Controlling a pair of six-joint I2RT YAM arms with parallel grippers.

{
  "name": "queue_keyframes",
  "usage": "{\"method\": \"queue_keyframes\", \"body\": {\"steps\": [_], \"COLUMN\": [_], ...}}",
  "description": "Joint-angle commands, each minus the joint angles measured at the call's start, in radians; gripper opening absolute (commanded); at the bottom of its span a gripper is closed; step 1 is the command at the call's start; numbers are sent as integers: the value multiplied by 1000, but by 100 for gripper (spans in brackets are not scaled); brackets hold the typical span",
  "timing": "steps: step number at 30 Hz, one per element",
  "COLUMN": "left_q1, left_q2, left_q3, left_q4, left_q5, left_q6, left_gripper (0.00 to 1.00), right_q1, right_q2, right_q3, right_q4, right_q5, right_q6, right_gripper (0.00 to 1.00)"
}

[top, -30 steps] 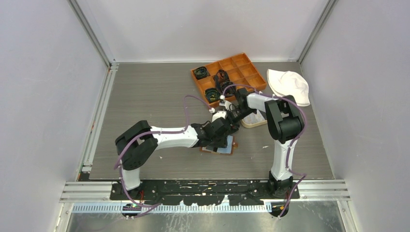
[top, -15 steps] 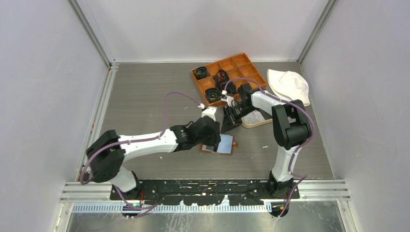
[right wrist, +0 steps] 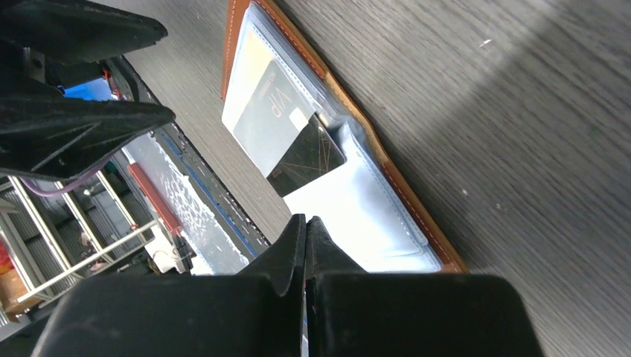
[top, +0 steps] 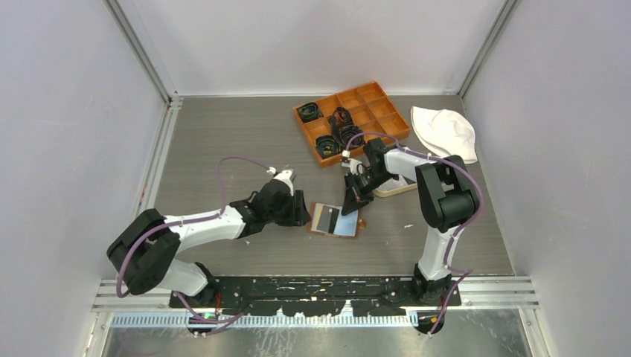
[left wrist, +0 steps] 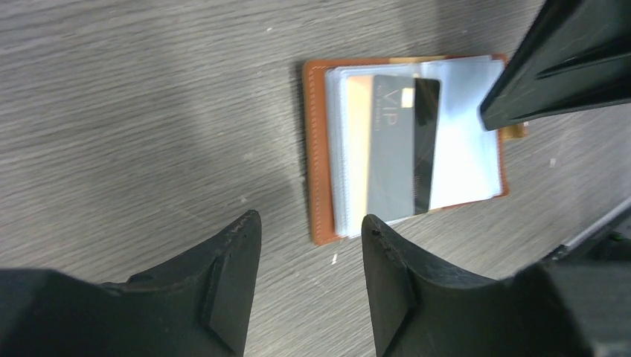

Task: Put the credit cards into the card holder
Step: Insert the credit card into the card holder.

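Fingers of the right end effector (right wrist: 305,223) are clenched on nothing, their tip over the clear sleeves of the card holder (left wrist: 469,163), which lies open near the middle of the surface's near edge. The left end effector (left wrist: 309,223) hangs released and empty beside it. A black card (left wrist: 402,145) lies across the sleeves, seemingly half tucked; seating it likely needs a flat push with the holder pinned.
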Motion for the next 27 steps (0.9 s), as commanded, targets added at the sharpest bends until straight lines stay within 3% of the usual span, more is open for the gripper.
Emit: {"method": "queue_keyframes", "body": {"steps": [1, 13, 27], "left_q1": [19, 22, 21], "left_q2": [38, 161, 240], "left_q3": [18, 24, 29], "left_q4": [164, 201, 292], "left_q5": [130, 182, 300], "left_q6": [-19, -51, -113], "left_gripper": [53, 54, 52], "right_q1": [18, 74, 87], "right_q2": [16, 95, 74], "right_q3": [11, 46, 75], "right_q4": [23, 42, 68], "right_q5": [4, 15, -23], "right_q6": [42, 67, 61], "right_gripper": [1, 1, 3]}}
